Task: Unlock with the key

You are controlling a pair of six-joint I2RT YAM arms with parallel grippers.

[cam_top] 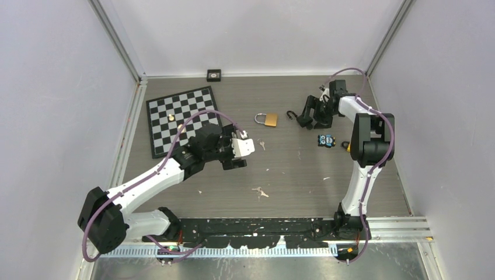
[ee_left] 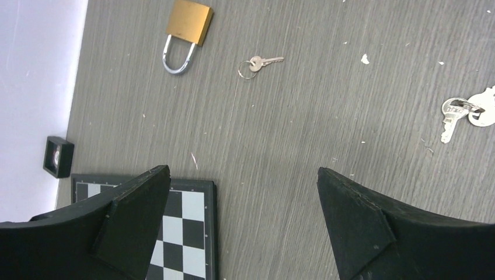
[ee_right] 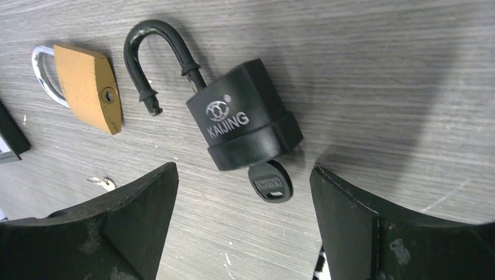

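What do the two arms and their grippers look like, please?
The left arm and right arm have white links between chunky black joints, with a purple cable looped along each. The left gripper and right gripper carry broad black wedge-shaped fingers, the right ones slightly scuffed.

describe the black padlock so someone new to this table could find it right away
Look toward the far side of the grey table, just right of the brass padlock. There lies the black padlock, marked KAIJING. Unlike its brass neighbour, its black shackle stands open and a black-headed key sits in its base.
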